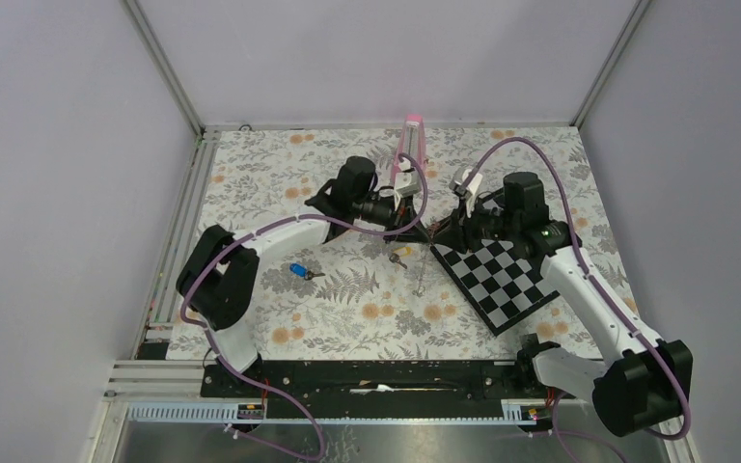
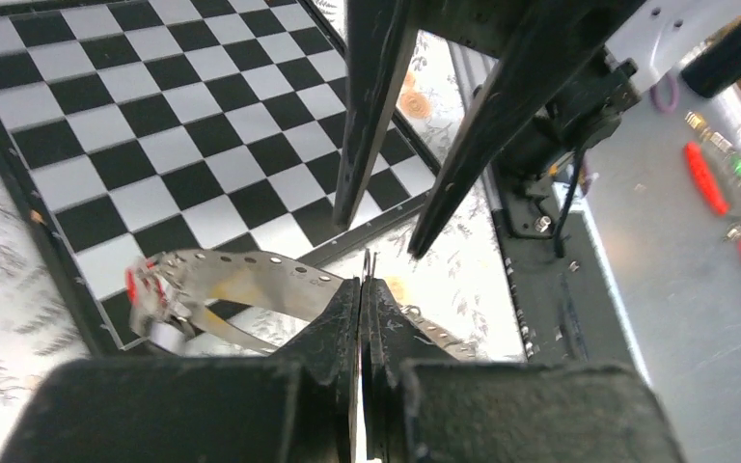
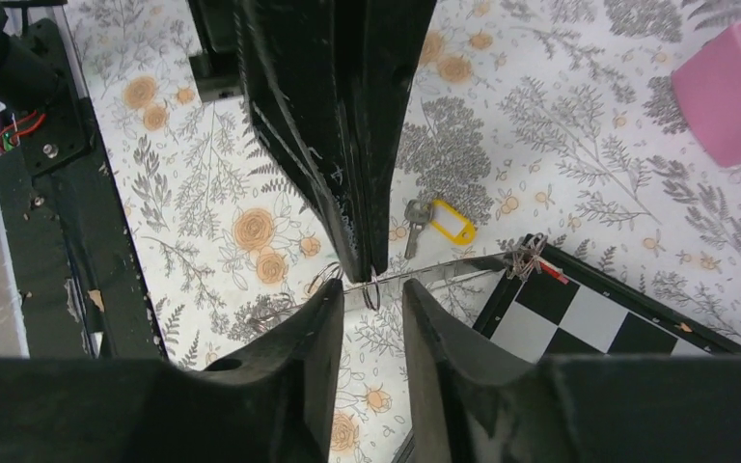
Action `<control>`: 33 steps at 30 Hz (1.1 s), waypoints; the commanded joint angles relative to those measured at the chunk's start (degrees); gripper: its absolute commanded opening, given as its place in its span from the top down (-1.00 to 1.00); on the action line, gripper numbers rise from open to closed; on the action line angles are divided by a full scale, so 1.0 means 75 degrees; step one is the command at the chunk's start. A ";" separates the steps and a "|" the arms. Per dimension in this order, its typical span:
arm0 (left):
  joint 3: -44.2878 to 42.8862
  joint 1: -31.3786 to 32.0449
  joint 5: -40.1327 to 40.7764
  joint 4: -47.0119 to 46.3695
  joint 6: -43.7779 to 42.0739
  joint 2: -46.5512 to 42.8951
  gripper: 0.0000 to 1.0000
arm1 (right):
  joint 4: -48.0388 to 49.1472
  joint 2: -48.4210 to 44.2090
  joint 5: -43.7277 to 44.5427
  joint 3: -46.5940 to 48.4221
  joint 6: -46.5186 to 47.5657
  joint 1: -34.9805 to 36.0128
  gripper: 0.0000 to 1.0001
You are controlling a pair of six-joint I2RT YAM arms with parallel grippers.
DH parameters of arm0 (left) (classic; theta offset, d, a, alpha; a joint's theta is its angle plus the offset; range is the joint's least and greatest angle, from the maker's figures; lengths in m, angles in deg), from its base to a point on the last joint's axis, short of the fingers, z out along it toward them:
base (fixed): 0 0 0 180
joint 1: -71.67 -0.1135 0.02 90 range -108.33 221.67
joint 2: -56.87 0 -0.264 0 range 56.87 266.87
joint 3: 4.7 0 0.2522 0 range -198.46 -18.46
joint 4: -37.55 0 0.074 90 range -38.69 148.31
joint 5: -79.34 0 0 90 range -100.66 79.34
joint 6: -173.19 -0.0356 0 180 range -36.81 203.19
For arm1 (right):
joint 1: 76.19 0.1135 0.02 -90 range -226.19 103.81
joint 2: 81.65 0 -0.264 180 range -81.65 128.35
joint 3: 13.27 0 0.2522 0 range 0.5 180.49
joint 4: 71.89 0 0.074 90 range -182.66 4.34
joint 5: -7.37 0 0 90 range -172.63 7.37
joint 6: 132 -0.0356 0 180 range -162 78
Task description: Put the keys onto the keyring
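Pinching the keyring (image 2: 251, 273) between pressed-together jaws, the left gripper (image 2: 361, 285) holds it at the middle of the tabletop (image 1: 347, 313). The strap trails to the nearest corner of the checkerboard (image 1: 511, 280). Judged purpose: steadying the silver ring for threading. The right gripper (image 3: 370, 299) has its jaws spread either side of that ring, gripping nothing. The yellow key (image 3: 452, 222) lies near, mid-tabletop. The blue key (image 1: 298, 270) lies well apart, toward the left edge. Neither is threaded.
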State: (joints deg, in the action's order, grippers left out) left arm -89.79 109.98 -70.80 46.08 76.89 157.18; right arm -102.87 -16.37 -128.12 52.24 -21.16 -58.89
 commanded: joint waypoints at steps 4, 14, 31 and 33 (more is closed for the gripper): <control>0.1277 -0.0078 0.0150 -0.4522 0.4000 -0.0751 1.00 | 0.0563 -0.0432 -0.0423 0.0090 -0.0446 -0.0420 0.09; 0.2008 -0.0080 0.0495 -0.6544 0.5904 -0.0722 1.00 | 0.0508 -0.0452 -0.1442 0.0061 -0.0400 -0.0560 0.03; 0.1867 -0.0525 0.0574 -0.4472 0.3699 -0.1352 1.00 | 0.0097 -0.0464 -0.0240 0.0573 -0.0174 -0.0569 -0.01; 0.1618 -0.0839 0.0554 -0.3569 0.3275 -0.1600 1.00 | -0.0086 -0.0436 0.0075 0.0735 -0.0048 -0.0572 -0.05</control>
State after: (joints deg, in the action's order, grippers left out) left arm -74.07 107.81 -66.99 11.59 109.85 151.00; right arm -101.62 -18.89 -132.73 53.29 -23.47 -63.18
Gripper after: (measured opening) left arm 0.010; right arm 0.507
